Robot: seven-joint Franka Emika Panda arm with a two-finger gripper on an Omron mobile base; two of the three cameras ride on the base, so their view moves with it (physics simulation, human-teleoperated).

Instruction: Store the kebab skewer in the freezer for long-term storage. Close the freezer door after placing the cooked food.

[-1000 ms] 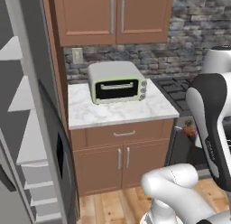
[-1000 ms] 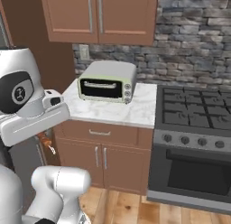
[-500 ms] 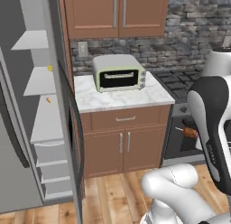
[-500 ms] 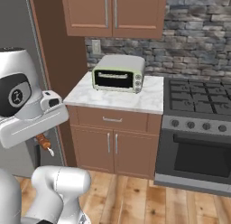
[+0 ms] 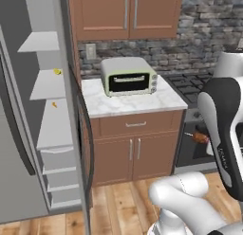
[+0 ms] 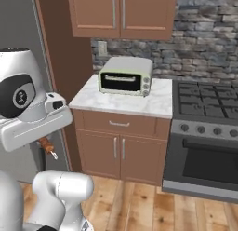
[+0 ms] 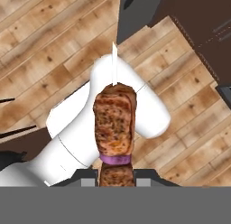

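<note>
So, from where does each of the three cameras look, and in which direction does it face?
Left base view: behind-left, facing the open freezer, toaster oven; arm at right.
Right base view: behind-right, facing toaster oven, stove; arm at left.
Hand view: on the hand, facing down at the floor; end effector holds the kebab skewer.
Both base views share the toaster oven.

Colours around me

My kebab skewer [image 7: 115,123] shows reddish-brown speckled meat, one purple slice, a pale stick; grey freezer [image 5: 28,134]; light-grey toaster oven [image 5: 129,76] with a pale green front.
</note>
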